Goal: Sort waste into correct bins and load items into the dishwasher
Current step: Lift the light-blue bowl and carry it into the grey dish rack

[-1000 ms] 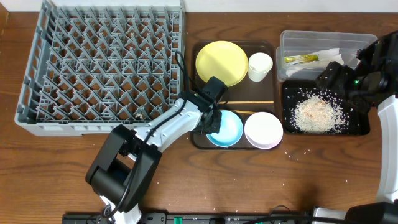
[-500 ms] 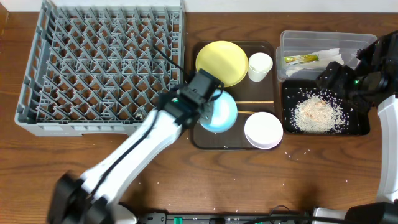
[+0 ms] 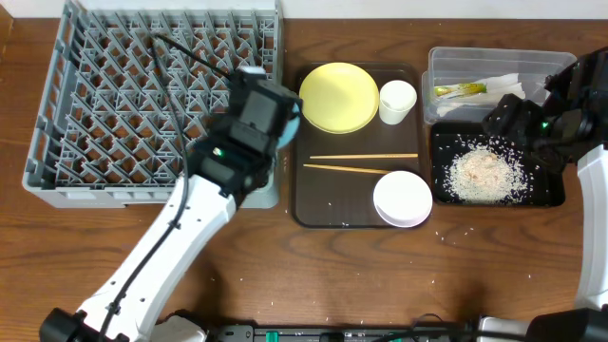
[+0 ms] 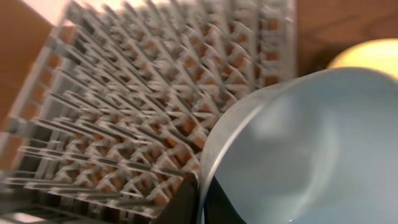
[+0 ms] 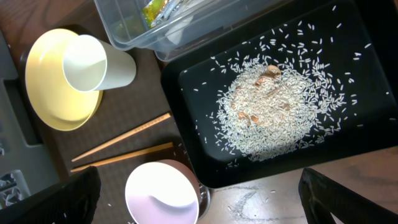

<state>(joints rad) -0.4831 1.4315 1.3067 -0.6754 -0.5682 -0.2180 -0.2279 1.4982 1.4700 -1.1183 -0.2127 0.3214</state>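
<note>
My left gripper (image 4: 202, 204) is shut on the rim of the light blue bowl (image 4: 311, 143), holding it tilted over the right edge of the grey dishwasher rack (image 3: 142, 104). From overhead only a sliver of the bowl (image 3: 293, 125) shows beside the wrist. The yellow plate (image 3: 339, 97), white cup (image 3: 397, 101), chopsticks (image 3: 361, 163) and white bowl (image 3: 403, 199) lie on the brown tray (image 3: 313, 217). My right gripper (image 5: 199, 183) hangs open above the black tray (image 3: 549, 195), where the rice scraps (image 5: 273, 112) lie. The clear tub (image 3: 494, 65) holds the wrapper (image 3: 460, 91) and napkins (image 3: 501, 84).
The rack fills the table's left half, and its pegs (image 4: 143, 93) stand close under the bowl. Loose rice grains dot the wood (image 5: 249, 202) in front of the black tray. A black strip with cables runs along the front edge (image 3: 380, 285).
My left arm lifted the blue bowl off the brown tray and carried it up and left to the rack's right edge. The right arm has stayed still.
</note>
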